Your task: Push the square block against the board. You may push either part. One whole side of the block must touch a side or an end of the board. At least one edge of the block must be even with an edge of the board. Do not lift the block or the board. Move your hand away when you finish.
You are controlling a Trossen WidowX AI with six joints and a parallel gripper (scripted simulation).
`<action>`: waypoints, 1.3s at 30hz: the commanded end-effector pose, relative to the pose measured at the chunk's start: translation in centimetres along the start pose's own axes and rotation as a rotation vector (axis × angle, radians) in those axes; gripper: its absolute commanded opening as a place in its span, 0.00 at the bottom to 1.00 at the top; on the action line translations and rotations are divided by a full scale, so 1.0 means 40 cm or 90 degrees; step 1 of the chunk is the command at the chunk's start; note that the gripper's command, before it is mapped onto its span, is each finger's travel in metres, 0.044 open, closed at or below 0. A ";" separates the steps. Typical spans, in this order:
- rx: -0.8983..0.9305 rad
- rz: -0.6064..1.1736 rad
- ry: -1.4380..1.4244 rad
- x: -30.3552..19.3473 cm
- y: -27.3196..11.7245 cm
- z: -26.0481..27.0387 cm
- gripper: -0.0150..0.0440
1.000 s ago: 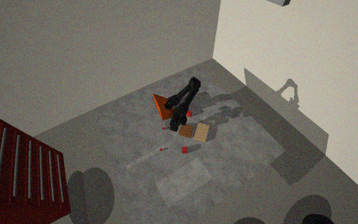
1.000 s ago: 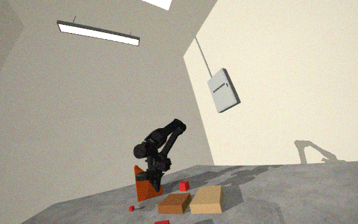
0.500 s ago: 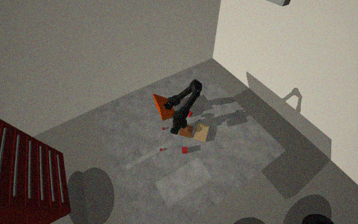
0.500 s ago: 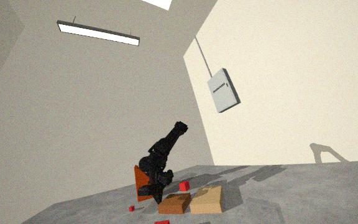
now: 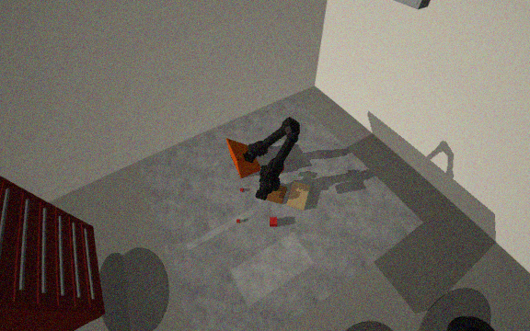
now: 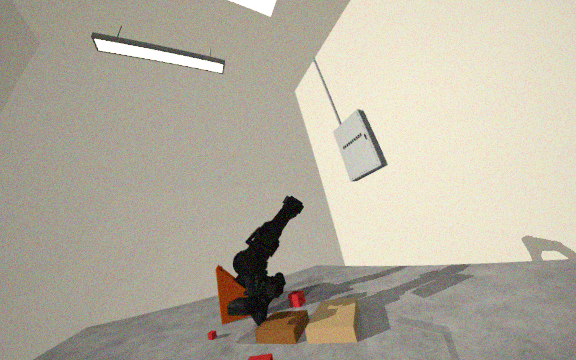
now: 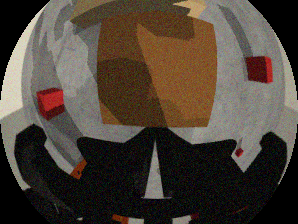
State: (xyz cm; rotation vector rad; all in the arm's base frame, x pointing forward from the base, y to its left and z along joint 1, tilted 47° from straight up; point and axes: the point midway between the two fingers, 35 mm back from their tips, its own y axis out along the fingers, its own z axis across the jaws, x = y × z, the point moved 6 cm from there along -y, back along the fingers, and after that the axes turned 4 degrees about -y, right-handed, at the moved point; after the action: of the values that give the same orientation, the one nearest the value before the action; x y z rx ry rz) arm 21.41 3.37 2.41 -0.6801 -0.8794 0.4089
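The brown square block [image 5: 276, 196] [image 6: 279, 331] [image 7: 187, 85] lies flat on the floor, partly in the arm's shadow. The tan board [image 5: 299, 197] [image 6: 333, 327] [image 7: 125, 6] lies beside it, on the side away from the gripper. The top view shows a narrow gap between them; in the wrist view only the board's near part shows, at the top. My gripper [image 5: 260, 197] [image 6: 261, 322] [image 7: 155, 125] is shut and empty, pointing down at the block's near side, opposite the board. Whether the fingertips touch the block I cannot tell.
Red cubes stand on either side of the block, one [image 5: 273, 222] [image 7: 259, 69] and another [image 6: 296, 299] [image 7: 51, 102]. Small red cubes [image 5: 241, 189] [image 5: 238, 221] lie farther off. An orange panel [image 5: 239, 162] [image 6: 228, 302] stands by the arm's base. A red slatted object [image 5: 34, 248] is at far left.
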 end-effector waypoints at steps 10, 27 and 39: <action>0.000 -0.005 -0.004 0.041 -0.001 -0.003 0.25; -0.002 -0.003 -0.003 -0.027 -0.001 -0.004 0.25; -0.001 -0.003 -0.003 -0.075 0.000 0.002 0.25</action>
State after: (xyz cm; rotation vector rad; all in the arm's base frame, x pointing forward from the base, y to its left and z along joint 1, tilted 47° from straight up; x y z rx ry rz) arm 19.98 1.97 1.06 -0.6741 -0.8869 0.4037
